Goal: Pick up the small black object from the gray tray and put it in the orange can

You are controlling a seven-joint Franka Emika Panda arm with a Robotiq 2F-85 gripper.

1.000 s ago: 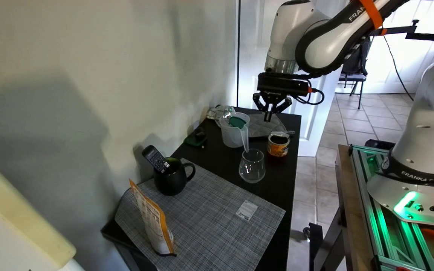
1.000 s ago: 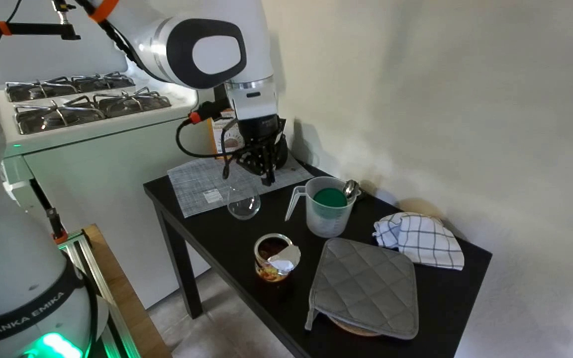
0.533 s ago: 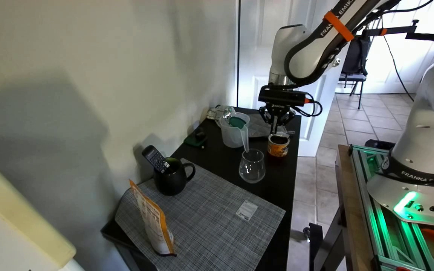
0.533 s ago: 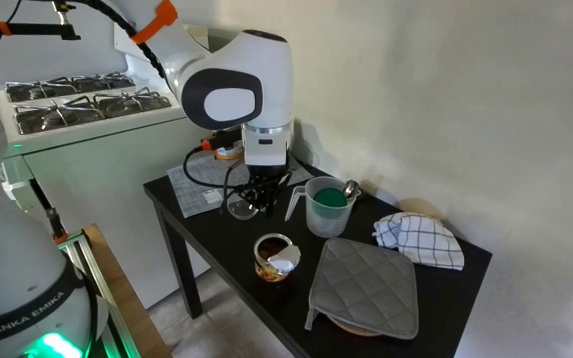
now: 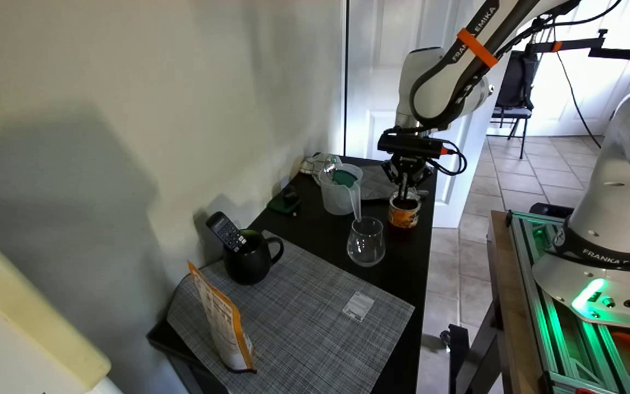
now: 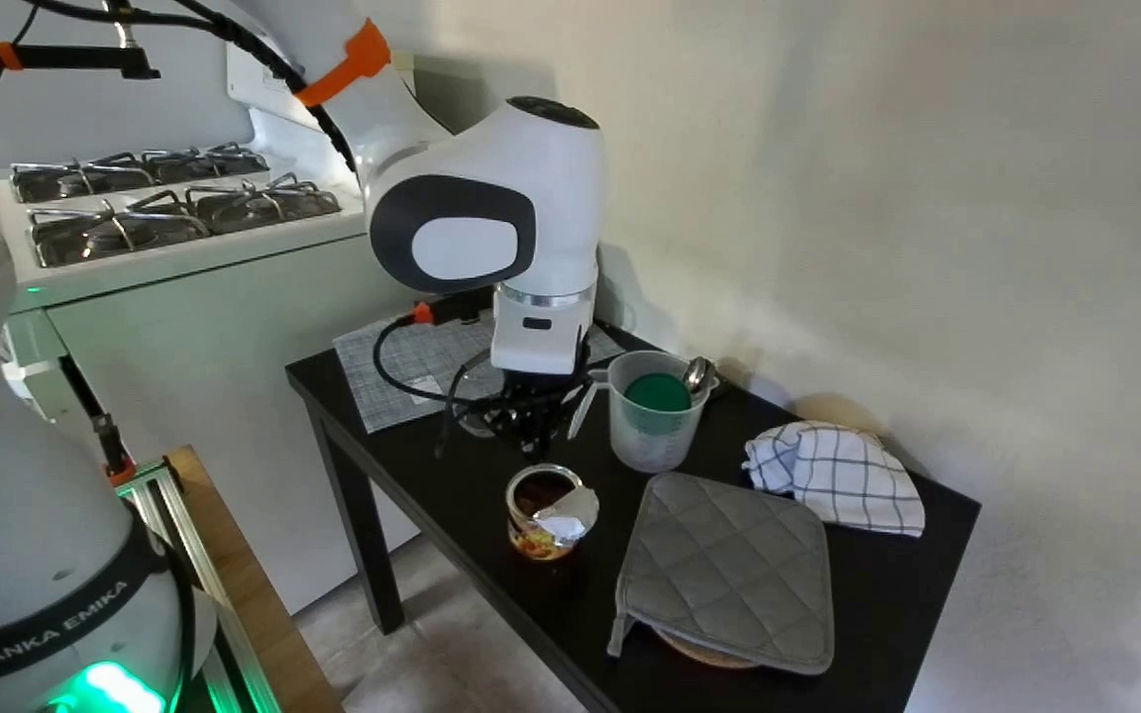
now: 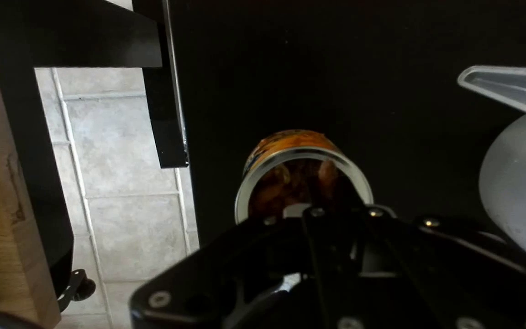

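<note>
The tool point(image 5: 403, 195) has dropped lower since the earlier frame: in an exterior view it looks clenched, tips drawn together, and hangs above the orange can point(image 5: 403, 218), well apart from the gray tray point(image 5: 304, 323). The small black object I cannot make out; whether the tool pinches it, I cannot tell. In an exterior view the foil lid point(image 6: 570, 514) juts out below the tool; dipping further might snag it and tip the can. In the wrist view the rim point(image 7: 299, 154) is partly hidden beneath the tool, so an off-centre drop could bounce onto the desk point(image 7: 359, 68).
</note>
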